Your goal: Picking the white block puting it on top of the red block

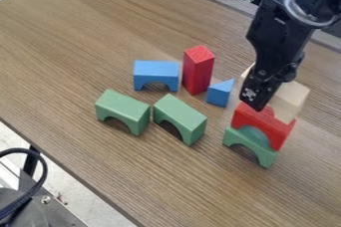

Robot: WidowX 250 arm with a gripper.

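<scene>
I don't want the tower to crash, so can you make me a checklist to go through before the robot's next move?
1. Is the red arch block on top of a green arch block? Ok.
2. Is the gripper down at the white block? Ok.
3. Is the white block sitting flat on the red arch? Cannot tell; the gripper covers part of it.
4. Is the gripper well away from the tower, so it can't bump it? Not ok; it is right by it.
5. Is the tall red block standing upright? Ok.
</scene>
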